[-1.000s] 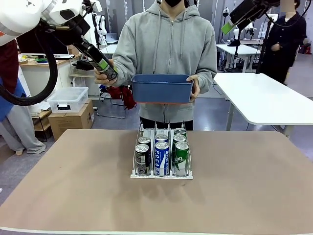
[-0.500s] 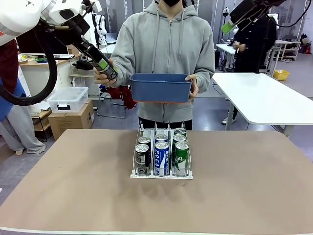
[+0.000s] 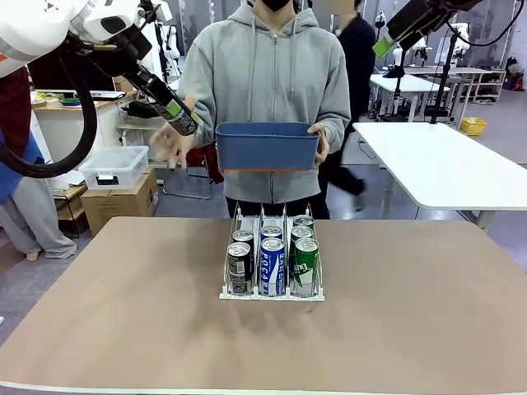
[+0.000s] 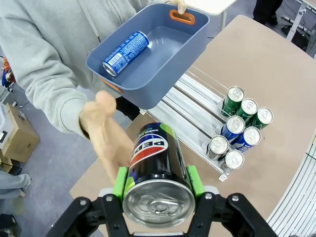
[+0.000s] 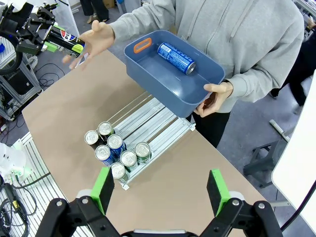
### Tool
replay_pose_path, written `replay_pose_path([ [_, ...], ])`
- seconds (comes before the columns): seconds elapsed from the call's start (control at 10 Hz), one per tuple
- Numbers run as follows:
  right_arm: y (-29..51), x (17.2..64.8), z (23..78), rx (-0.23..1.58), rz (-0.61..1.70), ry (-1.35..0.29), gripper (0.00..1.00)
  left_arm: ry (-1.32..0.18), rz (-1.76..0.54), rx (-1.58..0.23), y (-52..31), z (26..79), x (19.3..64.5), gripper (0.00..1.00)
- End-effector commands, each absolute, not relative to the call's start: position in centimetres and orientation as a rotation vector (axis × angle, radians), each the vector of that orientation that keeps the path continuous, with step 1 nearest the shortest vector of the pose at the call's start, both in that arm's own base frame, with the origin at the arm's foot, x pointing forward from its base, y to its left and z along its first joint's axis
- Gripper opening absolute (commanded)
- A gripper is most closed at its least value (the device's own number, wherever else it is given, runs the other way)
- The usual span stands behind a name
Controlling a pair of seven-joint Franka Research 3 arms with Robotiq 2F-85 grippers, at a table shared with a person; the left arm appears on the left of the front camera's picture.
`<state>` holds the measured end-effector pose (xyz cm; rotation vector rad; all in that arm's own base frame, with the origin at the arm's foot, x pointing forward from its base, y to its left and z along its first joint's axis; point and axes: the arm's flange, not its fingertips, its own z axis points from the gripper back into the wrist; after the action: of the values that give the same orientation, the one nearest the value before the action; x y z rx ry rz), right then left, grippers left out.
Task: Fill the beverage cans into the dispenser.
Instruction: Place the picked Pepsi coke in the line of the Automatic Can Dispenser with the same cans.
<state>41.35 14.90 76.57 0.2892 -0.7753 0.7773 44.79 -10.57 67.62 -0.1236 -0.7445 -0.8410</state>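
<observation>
My left gripper [image 3: 178,116] is shut on a black cola can [image 3: 180,118], held high at the far left of the table; the left wrist view has this can [image 4: 157,168] between my green pads [image 4: 121,180]. The person's open hand [image 3: 169,146] hovers just below it, apart from it. The clear dispenser [image 3: 272,296] stands mid-table with several cans: black [image 3: 240,267] in the left lane, blue-and-white [image 3: 272,265] in the middle, green [image 3: 305,265] on the right. My right gripper [image 5: 160,190] is open high to the right of the dispenser [image 5: 148,123].
The person at the far side holds a blue bin [image 3: 268,146] above the dispenser's back end, with one blue can [image 5: 176,58] lying in it. A white table [image 3: 445,164] stands at the right, boxes at the left. Bare tabletop surrounds the dispenser.
The person's hand has let go of the black can and dropped slightly, open. My left gripper keeps the can in place. The bin shifted a little left.
</observation>
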Motion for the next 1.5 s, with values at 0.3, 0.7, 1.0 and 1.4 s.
replay_pose_path([
  [0.3, 14.7, 41.0, 76.2, 0.288, 0.778, -0.77, 1.0, -0.751, -0.84, -0.121, -10.4, 67.7, 44.7, 0.0],
  [0.7, 14.7, 41.0, 76.2, 0.288, 0.778, -0.77, 1.0, -0.751, -0.84, -0.121, -10.4, 67.7, 44.7, 0.0],
  [1.0, 14.7, 41.0, 76.2, 0.288, 0.778, -0.77, 1.0, -0.751, -0.84, -0.121, -10.4, 67.7, 44.7, 0.0],
  [1.4, 14.7, 41.0, 76.2, 0.288, 0.778, -0.77, 1.0, -0.685, -0.791, 0.039, -10.2, 66.8, 42.9, 0.58],
])
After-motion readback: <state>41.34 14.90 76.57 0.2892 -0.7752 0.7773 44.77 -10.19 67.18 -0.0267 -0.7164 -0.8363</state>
